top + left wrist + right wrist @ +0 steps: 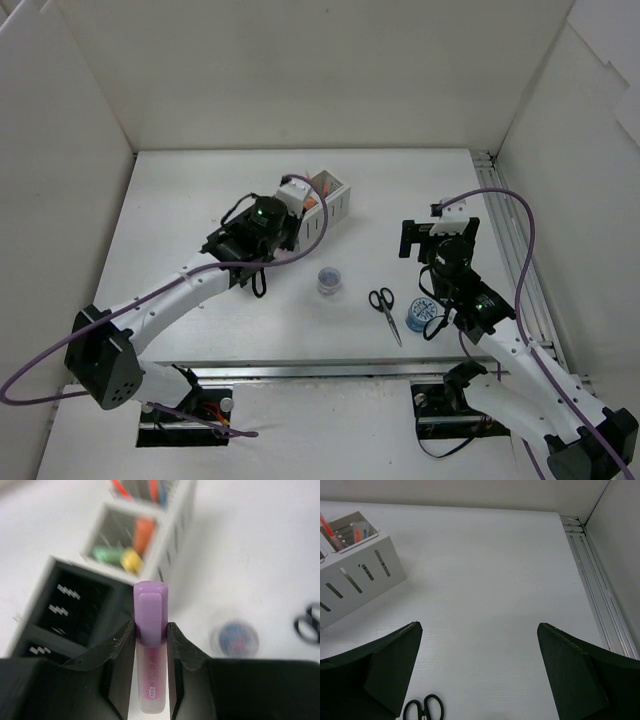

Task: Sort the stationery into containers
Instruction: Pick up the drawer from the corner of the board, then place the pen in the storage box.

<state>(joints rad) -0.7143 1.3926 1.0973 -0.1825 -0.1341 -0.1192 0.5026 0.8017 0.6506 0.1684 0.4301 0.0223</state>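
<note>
The left end effector (150, 628) pinched the pink marker (150, 602) lengthwise, cap forward, with the black compartment (85, 610) just ahead-left.

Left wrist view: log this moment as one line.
left pincer: shut on purple-capped marker | position: near black compartment | right pincer: open | scissors: unsorted

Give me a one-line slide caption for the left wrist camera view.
Left gripper clamps a purple highlighter near the organiser's black compartments.
</note>
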